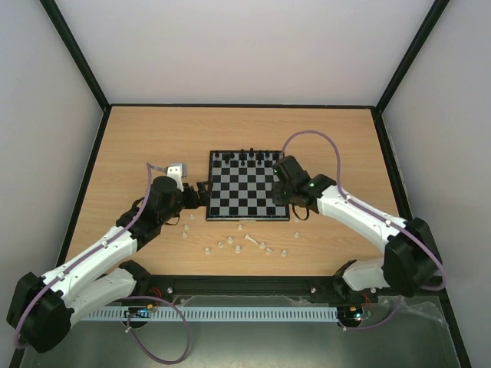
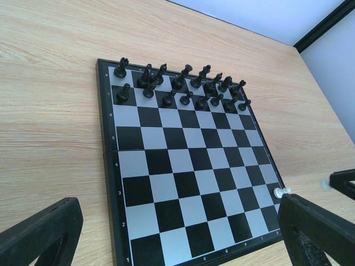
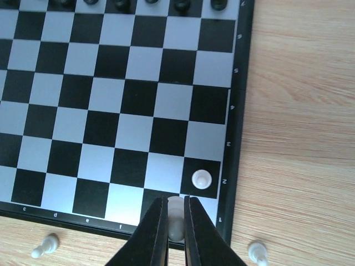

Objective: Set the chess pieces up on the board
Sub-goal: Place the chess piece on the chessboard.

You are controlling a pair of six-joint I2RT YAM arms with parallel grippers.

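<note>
The board (image 1: 247, 188) lies mid-table with black pieces (image 1: 244, 157) on its far rows. Several whitish chess pieces (image 1: 238, 244) lie loose on the table in front of it. My right gripper (image 3: 176, 221) is shut on a whitish piece (image 3: 176, 213) over the board's near right corner, and it also shows in the top view (image 1: 294, 208). One whitish pawn (image 3: 201, 179) stands on the black square next to that corner; it also shows in the left wrist view (image 2: 283, 192). My left gripper (image 1: 201, 192) is open and empty at the board's left edge (image 2: 111, 183).
Two loose whitish pieces (image 3: 44, 246) (image 3: 258, 252) lie on the table just off the board's near edge. A small white block (image 1: 176, 170) sits on my left arm's wrist. Black frame rails border the table.
</note>
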